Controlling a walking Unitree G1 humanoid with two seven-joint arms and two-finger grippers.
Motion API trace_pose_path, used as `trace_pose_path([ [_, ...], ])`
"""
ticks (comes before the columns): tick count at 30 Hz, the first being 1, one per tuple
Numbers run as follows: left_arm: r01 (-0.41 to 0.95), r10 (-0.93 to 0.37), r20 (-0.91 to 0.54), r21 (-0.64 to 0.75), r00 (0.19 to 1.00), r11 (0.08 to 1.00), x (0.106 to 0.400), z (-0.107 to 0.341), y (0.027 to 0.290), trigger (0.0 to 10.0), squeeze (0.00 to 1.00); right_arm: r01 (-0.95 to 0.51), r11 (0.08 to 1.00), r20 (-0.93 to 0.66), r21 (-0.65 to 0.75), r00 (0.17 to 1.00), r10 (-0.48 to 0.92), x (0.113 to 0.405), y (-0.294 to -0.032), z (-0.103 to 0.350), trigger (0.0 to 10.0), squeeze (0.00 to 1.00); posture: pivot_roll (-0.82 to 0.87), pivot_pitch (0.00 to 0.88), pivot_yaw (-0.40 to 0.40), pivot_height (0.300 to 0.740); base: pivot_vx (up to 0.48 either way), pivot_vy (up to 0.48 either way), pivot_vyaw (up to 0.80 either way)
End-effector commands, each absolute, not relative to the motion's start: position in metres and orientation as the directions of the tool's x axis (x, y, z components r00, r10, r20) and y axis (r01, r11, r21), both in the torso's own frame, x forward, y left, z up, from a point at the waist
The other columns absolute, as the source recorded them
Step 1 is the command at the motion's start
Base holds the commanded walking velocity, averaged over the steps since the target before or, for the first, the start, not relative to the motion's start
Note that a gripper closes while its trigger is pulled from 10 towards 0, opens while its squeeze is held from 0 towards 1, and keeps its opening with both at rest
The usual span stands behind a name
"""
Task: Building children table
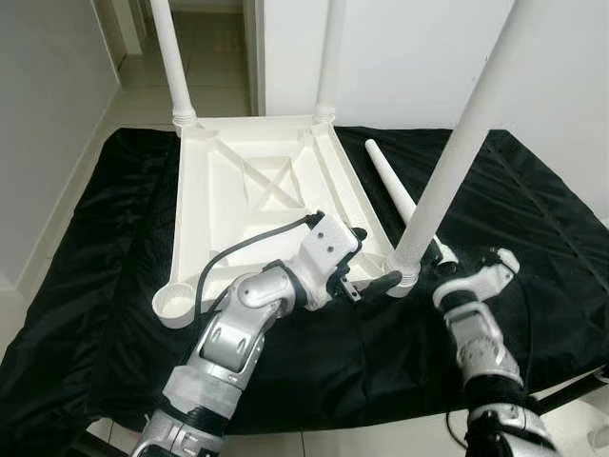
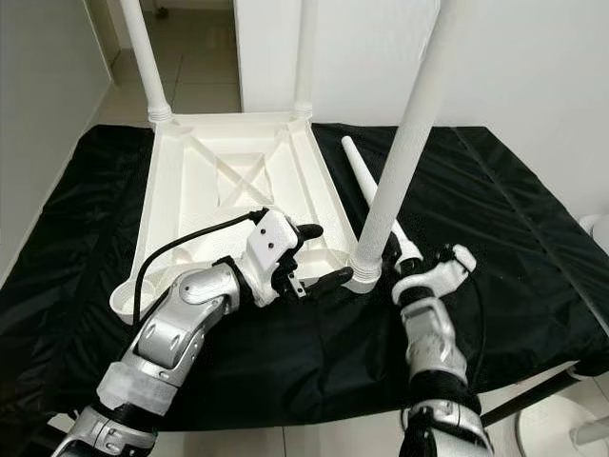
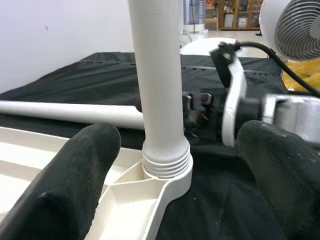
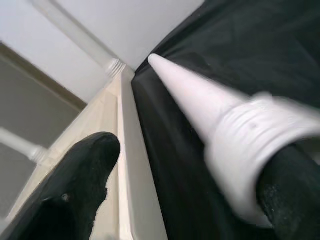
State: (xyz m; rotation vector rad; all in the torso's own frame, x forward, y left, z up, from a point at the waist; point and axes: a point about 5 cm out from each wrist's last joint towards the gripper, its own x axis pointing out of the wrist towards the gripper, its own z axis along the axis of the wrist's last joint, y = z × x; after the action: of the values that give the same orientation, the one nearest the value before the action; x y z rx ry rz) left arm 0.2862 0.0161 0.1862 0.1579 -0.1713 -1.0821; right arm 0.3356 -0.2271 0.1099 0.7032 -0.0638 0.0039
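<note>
Item: white plastic children's table (image 1: 257,195), upside down on a black cloth (image 1: 114,286) spread over the tabletop. Three legs stand screwed into corner sockets: two at the far corners, one at the near right corner (image 1: 457,152). The near left socket (image 1: 176,305) holds no leg.

Item: loose leg (image 1: 395,195), tapered, lying on the cloth just beside the table's right edge, pointed end away from the robot, threaded end near the fitted near right leg.

Left hand (image 1: 366,262): at the near right corner of the table, fingers (image 3: 75,175) spread wide on either side of the fitted leg's base, not closed on it.

Right hand (image 2: 414,257): at the threaded end of the loose leg; fingers (image 4: 75,185) apart, one against the leg's thick end, the other over the table's edge. Grip not confirmed.
</note>
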Motion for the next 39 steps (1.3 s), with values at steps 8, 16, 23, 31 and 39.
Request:
trace_pose_path([
  [8,0.81,-0.836,0.082,0.213,0.542,0.546,0.292,0.187,0.017,10.0,0.0,-0.02,0.77,-0.042,0.638,0.997,0.061,0.338,-0.216,0.094,0.0,0.0,-0.02,0.0,-0.055,0.74,0.0,0.0,0.0],
  [16,0.813,-0.839,0.08,0.209,0.539,0.543,0.29,0.186,0.016,10.0,0.0,-0.009,0.791,-0.088,0.611,0.993,0.079,0.336,-0.215,0.087,0.0,0.0,-0.02,0.0,-0.055,0.74,0.0,0.0,0.0],
  [23,0.82,-0.844,0.075,0.205,0.532,0.535,0.287,0.184,0.016,10.0,0.0,0.076,0.829,-0.133,0.555,0.991,-0.002,0.329,-0.223,0.077,0.0,0.0,-0.02,0.0,-0.056,0.74,0.0,0.0,0.0],
  [31,0.829,-0.851,0.073,0.193,0.52,0.524,0.284,0.183,0.014,10.0,0.0,0.093,0.935,0.072,0.343,0.99,-0.125,0.321,-0.236,0.1,10.0,0.0,-0.03,0.0,-0.056,0.74,0.0,0.0,0.0],
  [39,0.845,-0.865,0.082,0.185,0.495,0.501,0.286,0.188,0.013,10.0,0.0,0.105,0.977,0.356,0.184,0.92,-0.166,0.318,-0.234,0.152,10.0,0.0,-0.03,0.0,-0.05,0.74,0.0,0.0,0.0],
])
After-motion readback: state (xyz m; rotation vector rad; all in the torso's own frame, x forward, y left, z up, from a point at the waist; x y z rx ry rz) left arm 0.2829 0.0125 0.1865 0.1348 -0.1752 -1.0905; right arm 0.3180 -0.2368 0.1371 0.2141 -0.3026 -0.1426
